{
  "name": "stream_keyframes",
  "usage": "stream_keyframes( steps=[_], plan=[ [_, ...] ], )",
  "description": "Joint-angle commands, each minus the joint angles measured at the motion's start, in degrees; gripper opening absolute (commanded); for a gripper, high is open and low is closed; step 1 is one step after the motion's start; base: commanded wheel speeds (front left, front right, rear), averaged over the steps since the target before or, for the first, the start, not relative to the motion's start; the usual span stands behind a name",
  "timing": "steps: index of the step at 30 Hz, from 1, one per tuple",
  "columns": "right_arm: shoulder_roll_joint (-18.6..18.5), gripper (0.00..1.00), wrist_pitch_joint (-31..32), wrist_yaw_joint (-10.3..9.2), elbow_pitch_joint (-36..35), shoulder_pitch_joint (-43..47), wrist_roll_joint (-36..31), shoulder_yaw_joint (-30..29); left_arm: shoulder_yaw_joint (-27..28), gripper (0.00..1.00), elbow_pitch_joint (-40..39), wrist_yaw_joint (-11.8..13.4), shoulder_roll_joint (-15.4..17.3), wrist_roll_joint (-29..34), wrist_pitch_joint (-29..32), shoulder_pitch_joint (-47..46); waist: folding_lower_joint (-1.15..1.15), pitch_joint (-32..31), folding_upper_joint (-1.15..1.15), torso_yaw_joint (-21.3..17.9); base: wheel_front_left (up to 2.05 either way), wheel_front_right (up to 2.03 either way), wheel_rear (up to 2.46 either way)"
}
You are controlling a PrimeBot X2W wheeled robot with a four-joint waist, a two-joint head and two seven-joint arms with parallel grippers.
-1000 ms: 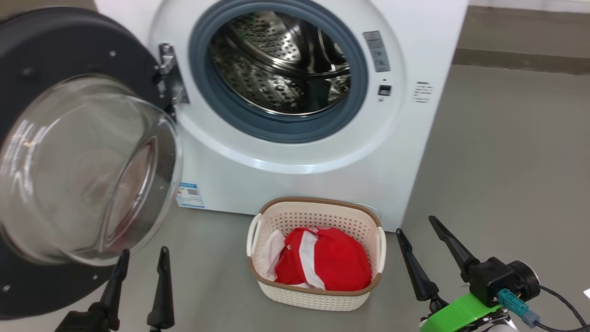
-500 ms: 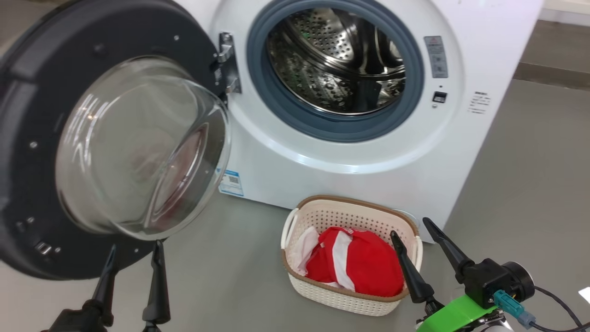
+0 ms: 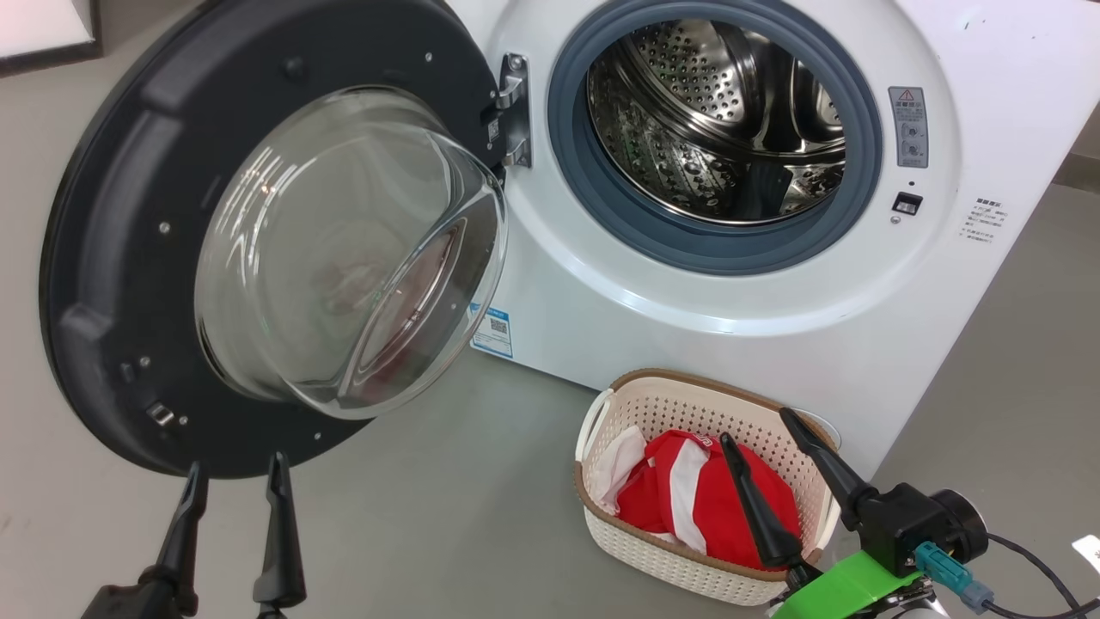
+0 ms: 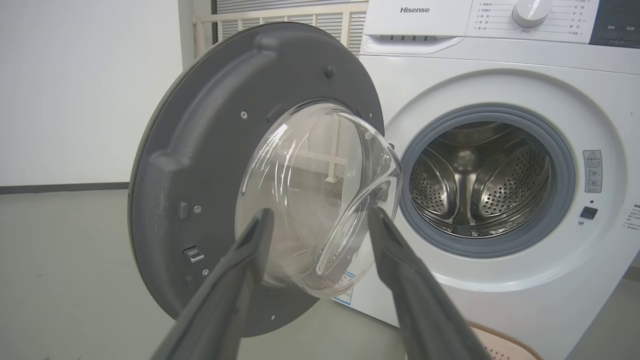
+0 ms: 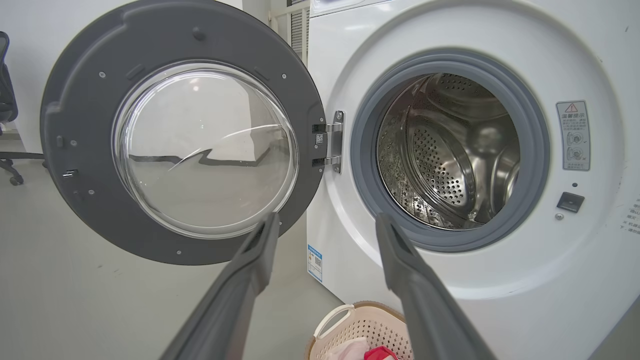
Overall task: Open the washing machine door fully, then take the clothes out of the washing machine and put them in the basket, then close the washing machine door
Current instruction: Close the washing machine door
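The washing machine (image 3: 756, 327) stands with its steel drum (image 3: 730, 120) bare of clothes. Its door (image 3: 155, 258) hangs wide open to the left, glass bowl (image 3: 344, 258) bulging toward me; the door (image 4: 200, 165) and the door (image 5: 80, 150) also face both wrist cameras. Red and white clothes (image 3: 696, 499) lie in the cream basket (image 3: 679, 567) on the floor before the machine. My left gripper (image 3: 234, 471) is open and empty just below the door's rim. Over the basket's right side, my right gripper (image 3: 756, 428) is open and empty.
Grey floor (image 3: 447, 516) spreads between the door and the basket. A blue sticker (image 3: 491, 331) marks the machine's lower front. A white wall (image 4: 75, 90) stands left of the machine, and an office chair (image 5: 7, 100) sits far left in the right wrist view.
The head camera has swung left, so the whole scene has slid right in view. My right gripper now overlaps the basket in the picture. Both grippers stay open.
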Motion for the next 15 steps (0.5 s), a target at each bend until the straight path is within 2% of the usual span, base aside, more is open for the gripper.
stream_keyframes(
  steps=[1, 7, 8, 9, 10, 15],
  plan=[
    [0.02, 1.0, -0.36, 0.25, -1.43, -2.72, 0.39, 1.37, 2.27, 1.0, -1.96, 0.45, 0.99, 0.49, -0.25, -1.39, 0.0, 0.11, 0.0, 0.09, 0.0, 0.0, 0.0],
    [0.02, 1.0, -0.36, 0.25, -1.24, -2.97, 0.36, 1.62, 2.24, 1.0, -2.26, 0.86, 0.97, 0.51, -0.57, -1.18, 0.0, 0.14, 0.0, 0.08, 0.0, 0.0, 0.0],
    [0.02, 1.0, -0.36, 0.25, -1.21, -2.94, 0.35, 1.62, 2.22, 0.85, -2.26, 0.92, 1.0, 0.53, -0.61, -1.12, 0.0, 0.11, 0.0, 0.05, 0.0, 0.0, 0.0],
    [0.02, 1.0, -0.36, 0.25, -1.19, -2.89, 0.35, 1.61, 2.22, 0.31, -2.22, 0.99, 1.05, 0.57, -0.63, -1.06, 0.0, 0.07, 0.0, 0.01, 0.0, 0.0, 0.0],
    [0.02, 1.0, -0.36, 0.25, -1.18, -2.83, 0.36, 1.61, 2.22, 0.0, -2.14, 1.04, 1.13, 0.61, -0.62, -1.04, 0.0, 0.02, 0.0, -0.04, 0.0, 0.0, 0.0],
    [0.02, 1.0, -0.36, 0.25, -1.19, -2.29, 0.49, 1.47, 3.49, 0.0, -2.29, 1.61, 1.56, 0.23, -0.99, -2.87, 0.0, -0.18, 0.0, -0.27, 0.0, 0.0, 0.0]
  ],
)
